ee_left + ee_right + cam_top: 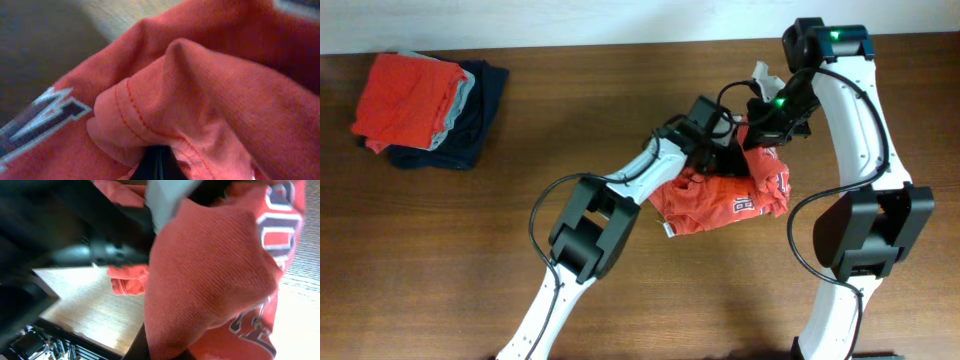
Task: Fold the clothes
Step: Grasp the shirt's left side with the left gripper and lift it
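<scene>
- The red shirt [720, 200] lies bunched on the counter [470, 270], well to the right of the folded pile [415, 100], and is partly lifted between my two arms.
- My left gripper [728, 160] is pressed together on a stitched hem.
- My right gripper [760, 138], just farther from the pile, pinches another fold of the same shirt.
- Both grips sit close together on crumpled cloth, so pulling apart may leave the shirt twisted.
- Such a thin pinch could slip and drop the hem.

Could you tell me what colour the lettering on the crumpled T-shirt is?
Navy and white lettering on the orange-red T-shirt; the left wrist view shows it closest.
</scene>
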